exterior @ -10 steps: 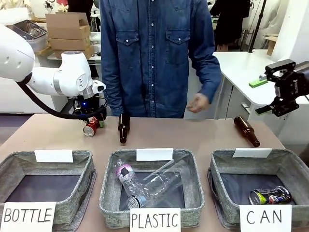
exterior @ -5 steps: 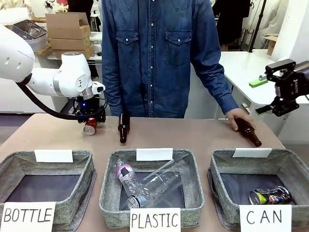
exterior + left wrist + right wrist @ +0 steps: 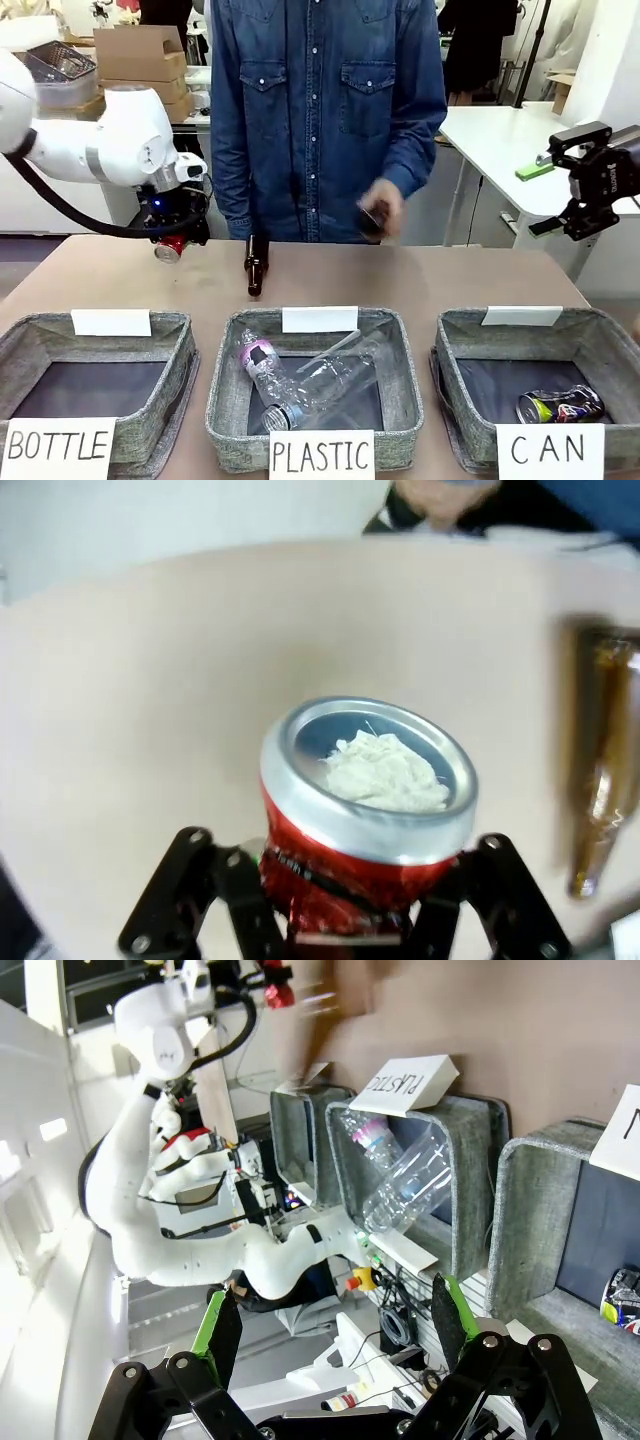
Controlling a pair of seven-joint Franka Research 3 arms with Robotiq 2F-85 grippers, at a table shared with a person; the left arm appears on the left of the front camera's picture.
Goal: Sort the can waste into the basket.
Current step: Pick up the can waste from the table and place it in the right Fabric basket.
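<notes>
Pincers | left pincer [image 3: 340, 910] clamps red can [image 3: 365, 810] over table [image 3: 400, 280], far left | right pincer [image 3: 335, 1325] spread, raised at right

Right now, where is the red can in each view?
Front view: red can at upper left, held in the left gripper.
Left wrist view: can at lower centre between the gripper's fingers, rim toward camera.
Right wrist view: small red blur at the top, left of centre.
Shared landmark: the brown bottle beside it, in front and left wrist views.
</notes>
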